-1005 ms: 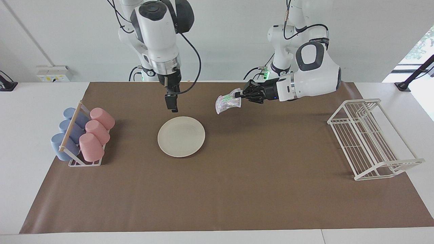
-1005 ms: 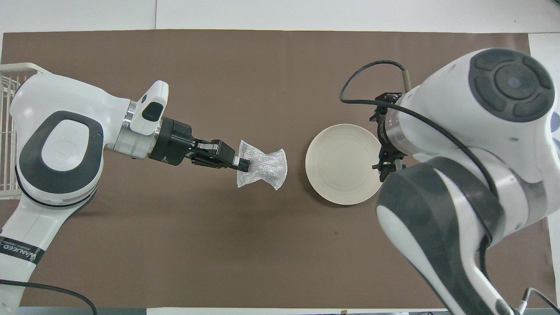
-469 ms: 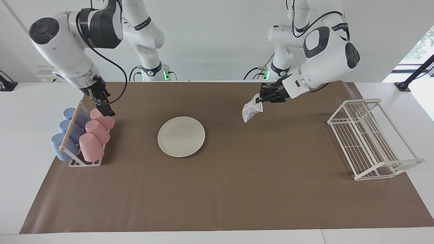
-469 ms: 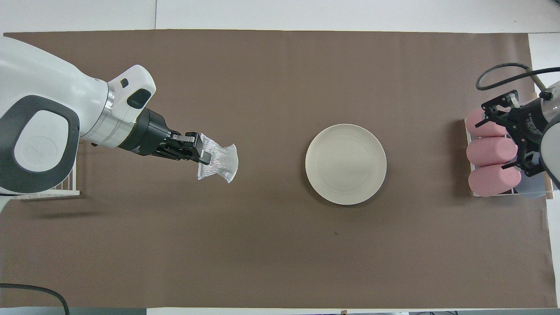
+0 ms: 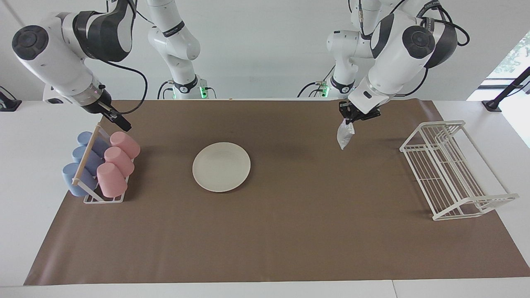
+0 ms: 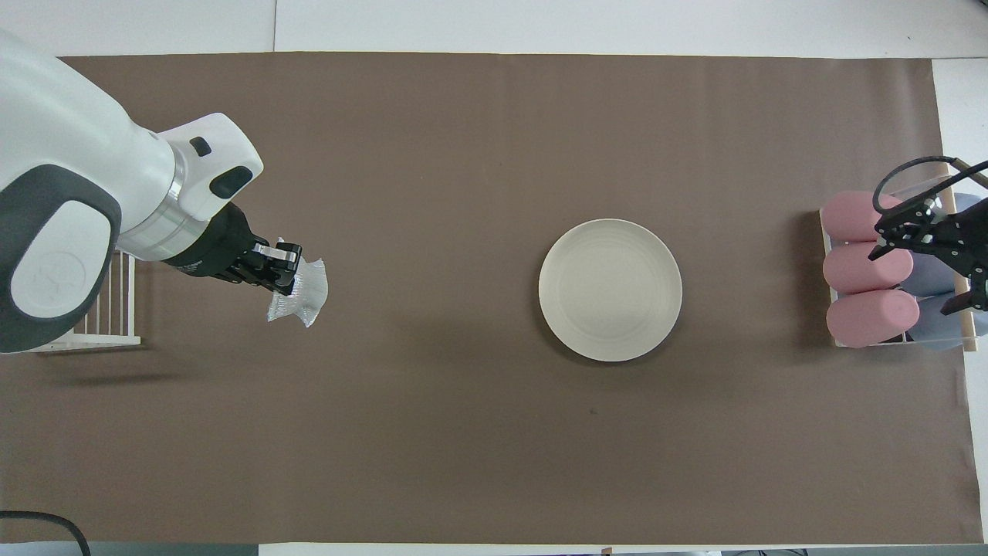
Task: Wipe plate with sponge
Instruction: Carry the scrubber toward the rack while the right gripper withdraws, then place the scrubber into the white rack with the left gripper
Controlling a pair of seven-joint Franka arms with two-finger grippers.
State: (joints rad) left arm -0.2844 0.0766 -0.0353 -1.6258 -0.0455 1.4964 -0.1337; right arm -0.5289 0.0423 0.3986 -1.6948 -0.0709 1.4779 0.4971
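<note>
While the plate lies flat on the brown mat near the middle of the table, untouched, I see both arms raised well away from it. My left gripper hangs in the air over the mat toward the left arm's end of the table, its fingertips pinched together on the top of the sponge, which dangles limp below it, clear of the mat. From overhead the sponge sits well apart from the plate, between it and the white wire rack. My right gripper hovers over the cup rack at the right arm's end, above the pink cups, with the blue cups alongside them. Its fingers stand apart and hold nothing.
</note>
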